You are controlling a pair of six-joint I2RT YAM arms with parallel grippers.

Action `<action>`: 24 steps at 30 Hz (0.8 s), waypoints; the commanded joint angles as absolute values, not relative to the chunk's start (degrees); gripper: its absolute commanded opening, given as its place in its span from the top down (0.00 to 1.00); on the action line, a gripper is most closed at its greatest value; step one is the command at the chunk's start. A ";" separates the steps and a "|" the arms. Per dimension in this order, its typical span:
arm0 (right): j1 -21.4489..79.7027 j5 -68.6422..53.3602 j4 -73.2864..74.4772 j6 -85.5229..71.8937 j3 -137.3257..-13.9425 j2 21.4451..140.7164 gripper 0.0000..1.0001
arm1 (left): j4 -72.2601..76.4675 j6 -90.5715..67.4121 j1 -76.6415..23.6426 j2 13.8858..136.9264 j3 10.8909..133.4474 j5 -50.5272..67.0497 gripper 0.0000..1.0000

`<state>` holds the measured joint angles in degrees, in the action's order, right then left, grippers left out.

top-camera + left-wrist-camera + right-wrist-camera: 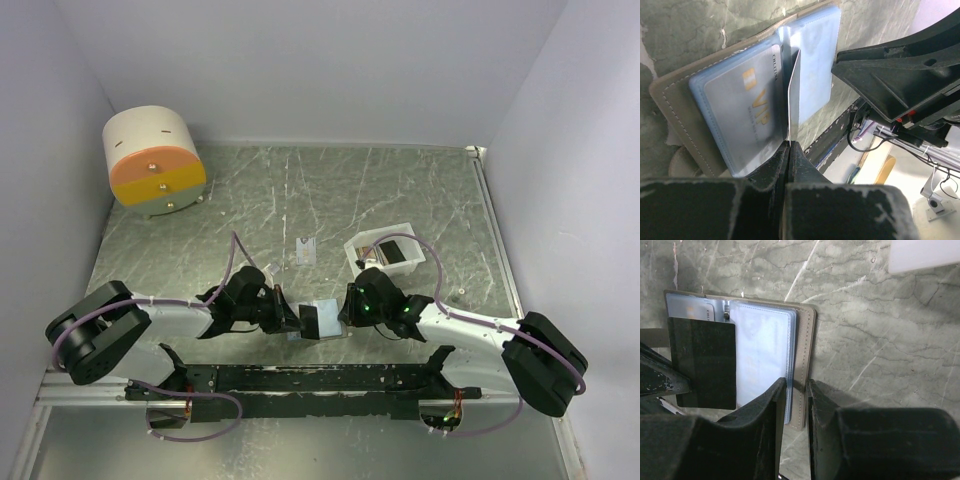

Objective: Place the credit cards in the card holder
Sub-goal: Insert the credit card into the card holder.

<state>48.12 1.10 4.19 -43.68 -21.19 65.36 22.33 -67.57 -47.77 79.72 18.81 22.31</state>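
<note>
The card holder (pixel 322 320) lies open on the marbled grey table (pixel 420 190), low and centre in the overhead view, between the two grippers, its light blue sleeves facing up. The left gripper (pixel 789 147) is clamped tight on the bottom edge of a credit card (pixel 794 95). The card stands on edge over the holder's middle fold, and from the right wrist its broad face looks dark. Left of it in the left wrist view, a pale VIP card (pixel 747 110) sits inside a clear sleeve. The right gripper (pixel 796 387) is slightly open around the holder's taupe right edge, one finger on the blue sleeves and the other outside the cover. Up and right of the holder in the overhead view stands a white tray (pixel 372 240) with dark cards (pixel 392 252) in it. A loose pale card (pixel 307 250) lies flat on the table just above the holder. A small cream chest of drawers with orange and yellow fronts sits in the upper left.
</note>
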 commanded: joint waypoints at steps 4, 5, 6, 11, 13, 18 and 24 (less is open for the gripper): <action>48.63 1.76 5.19 -43.33 -20.22 64.91 0.78 | 21.96 -69.05 -47.53 80.15 18.97 22.03 0.93; 48.62 1.81 5.25 -43.22 -20.22 64.87 0.78 | 21.65 -69.11 -47.51 79.89 18.79 21.86 0.93; 48.62 1.69 5.25 -43.24 -20.21 64.74 0.78 | 21.13 -69.02 -47.48 79.63 18.81 21.68 0.93; 48.60 1.49 5.21 -43.29 -20.21 64.75 0.78 | 19.63 -68.98 -47.51 78.67 18.95 21.18 0.93; 48.67 1.51 5.25 -43.20 -20.27 64.78 0.78 | 18.91 -68.68 -47.53 78.42 19.22 20.65 0.93; 48.69 1.29 5.04 -43.15 -20.39 64.87 0.78 | 18.13 -68.18 -47.52 78.67 19.45 20.25 0.93; 48.74 0.99 4.83 -43.15 -20.19 65.02 0.78 | 21.66 -67.73 -47.53 81.78 20.17 21.79 0.93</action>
<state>48.14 0.97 4.19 -43.66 -21.17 65.34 21.02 -68.95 -47.77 79.61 18.92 21.89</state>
